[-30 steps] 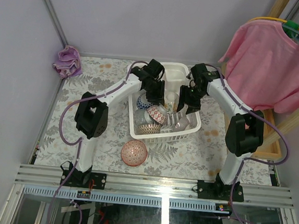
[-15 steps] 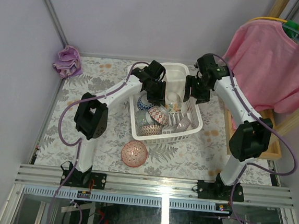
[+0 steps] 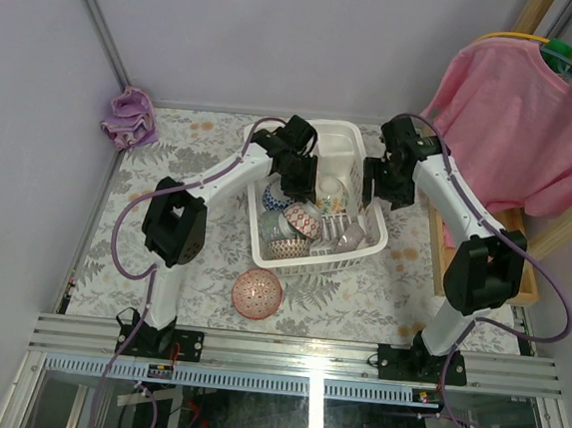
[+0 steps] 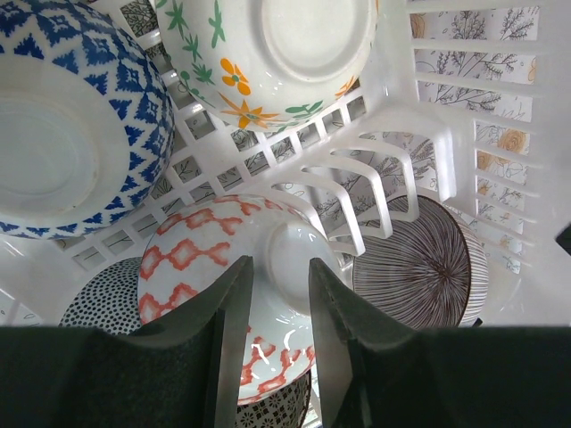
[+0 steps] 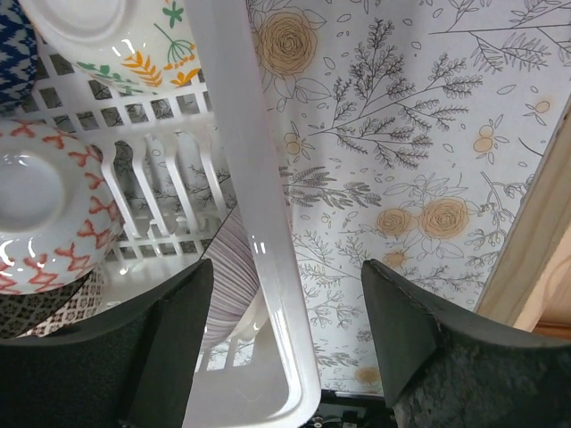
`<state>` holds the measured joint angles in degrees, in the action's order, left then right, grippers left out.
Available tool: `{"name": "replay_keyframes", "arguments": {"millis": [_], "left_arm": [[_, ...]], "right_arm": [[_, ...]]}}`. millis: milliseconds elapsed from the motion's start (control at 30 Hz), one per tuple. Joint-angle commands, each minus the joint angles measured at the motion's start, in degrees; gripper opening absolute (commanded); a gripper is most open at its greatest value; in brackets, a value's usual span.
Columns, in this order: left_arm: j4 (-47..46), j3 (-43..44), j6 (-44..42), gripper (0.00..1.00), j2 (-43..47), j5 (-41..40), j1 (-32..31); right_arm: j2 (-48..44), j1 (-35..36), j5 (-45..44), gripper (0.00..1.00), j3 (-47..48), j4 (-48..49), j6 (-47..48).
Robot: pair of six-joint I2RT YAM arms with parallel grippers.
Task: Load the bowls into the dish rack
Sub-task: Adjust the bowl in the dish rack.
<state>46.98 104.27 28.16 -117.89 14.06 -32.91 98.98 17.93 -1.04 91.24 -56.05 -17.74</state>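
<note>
The white dish rack stands mid-table with several bowls on edge inside. The left wrist view shows a blue-white bowl, an orange-flower bowl, a red-diamond bowl, a brown striped bowl and a speckled bowl. A red bowl lies on the table in front of the rack. My left gripper hangs inside the rack, fingers a narrow gap apart above the red-diamond bowl's foot, holding nothing. My right gripper is wide open, straddling the rack's right wall.
A pink cloth lies at the back left corner. A pink shirt hangs on hangers at the right, above a wooden frame. Grey walls close the back and left. Floral tablecloth shows right of the rack.
My right gripper has moved right and back, from inside the rack to over its right wall. My left gripper and the bowls have not moved.
</note>
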Motion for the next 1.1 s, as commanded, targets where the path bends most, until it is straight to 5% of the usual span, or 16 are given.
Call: {"name": "replay_keyframes", "arguments": {"millis": [0,100,267,367,1067], "left_arm": [[10.3,-0.6,-1.2,0.31,-0.2,2.3,-1.5],[10.3,-0.4,-1.1,0.31,-0.3,2.8,-1.6],[10.2,-0.8,-1.1,0.31,0.2,2.7,-2.0],[10.5,-1.2,-1.2,0.32,0.6,2.9,-2.5],[12.9,-7.2,0.0,0.33,5.6,3.7,-7.5]], "right_arm": [[2.3,-0.2,0.8,0.73,-0.4,2.7,1.2],[4.5,-0.2,1.7,0.6,-0.6,4.1,1.0],[7.3,-0.2,2.0,0.21,0.1,4.7,-0.9],[8.2,-0.1,3.1,0.13,0.2,5.0,-2.5],[9.4,-0.1,7.3,0.12,-1.8,7.5,-6.2]]}}
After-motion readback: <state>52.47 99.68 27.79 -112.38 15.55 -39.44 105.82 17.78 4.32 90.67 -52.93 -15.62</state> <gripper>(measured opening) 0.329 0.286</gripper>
